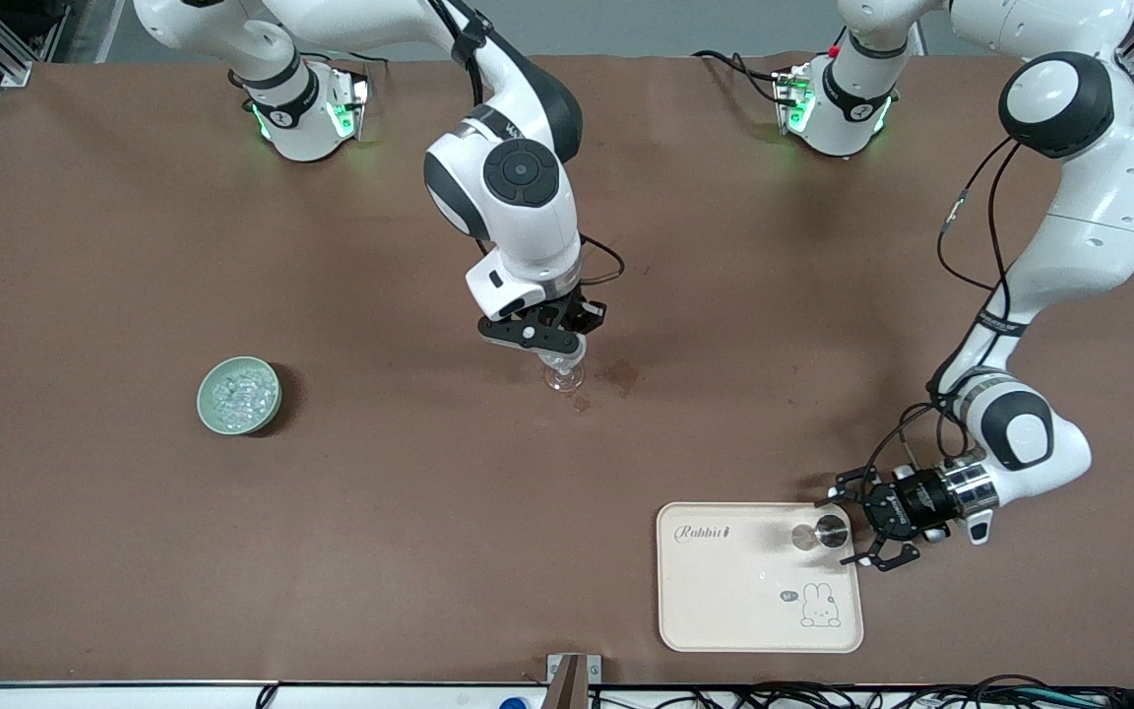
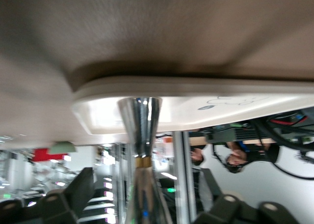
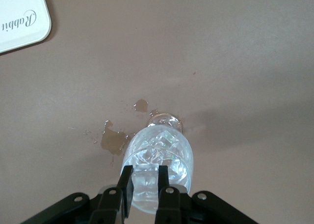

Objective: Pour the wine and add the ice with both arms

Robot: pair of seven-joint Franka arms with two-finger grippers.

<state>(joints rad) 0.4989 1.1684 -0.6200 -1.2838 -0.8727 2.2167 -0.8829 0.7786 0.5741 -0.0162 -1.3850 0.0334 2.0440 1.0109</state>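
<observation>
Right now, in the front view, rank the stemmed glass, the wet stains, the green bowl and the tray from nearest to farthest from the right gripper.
1. Stemmed glass: directly under the right gripper.
2. Wet stains: beside the glass, toward the left arm's end.
3. Tray and green bowl of ice: too close to call; the tray lies nearer the camera, the bowl toward the right arm's end.
</observation>
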